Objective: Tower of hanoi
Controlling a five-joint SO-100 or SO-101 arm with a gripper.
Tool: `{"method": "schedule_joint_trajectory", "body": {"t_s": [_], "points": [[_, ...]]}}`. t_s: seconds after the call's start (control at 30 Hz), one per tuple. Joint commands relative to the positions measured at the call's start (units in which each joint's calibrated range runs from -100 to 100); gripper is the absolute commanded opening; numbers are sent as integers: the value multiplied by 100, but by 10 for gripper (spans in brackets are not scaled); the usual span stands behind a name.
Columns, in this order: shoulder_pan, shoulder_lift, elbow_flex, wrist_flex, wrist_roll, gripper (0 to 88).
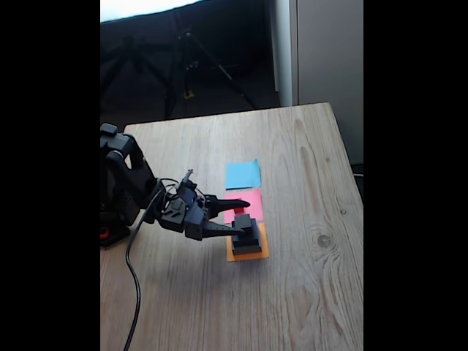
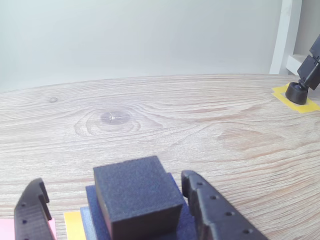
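A stack of blocks (image 1: 247, 238) stands on the orange paper square (image 1: 248, 253). In the wrist view the small black cube (image 2: 137, 195) tops a wider dark block (image 2: 175, 222), with a grey layer (image 2: 86, 220) under that. My gripper (image 1: 243, 217) is open. Its two fingers (image 2: 210, 210) stand either side of the cube in the wrist view, with gaps on both sides. A tiny red cube (image 1: 238, 210) appears to sit on the pink paper (image 1: 252, 208), just behind the upper finger.
A blue paper square (image 1: 243, 174) lies beyond the pink one. The arm's base (image 1: 117, 197) and its cable (image 1: 133, 285) are at the table's left edge. A black foot on yellow tape (image 2: 296, 92) stands at the wrist view's far right. Tripod legs (image 1: 212, 66) stand behind the table.
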Motion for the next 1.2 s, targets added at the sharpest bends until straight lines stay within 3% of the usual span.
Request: {"method": "schedule_joint_trajectory", "body": {"t_s": [0.0, 0.43, 0.87, 1.17], "points": [[-82, 56, -221, -223, 52, 310], [-74, 328, -211, -369, 52, 296], [-49, 268, -139, -385, 52, 178], [-74, 170, -39, -369, 52, 149]]}}
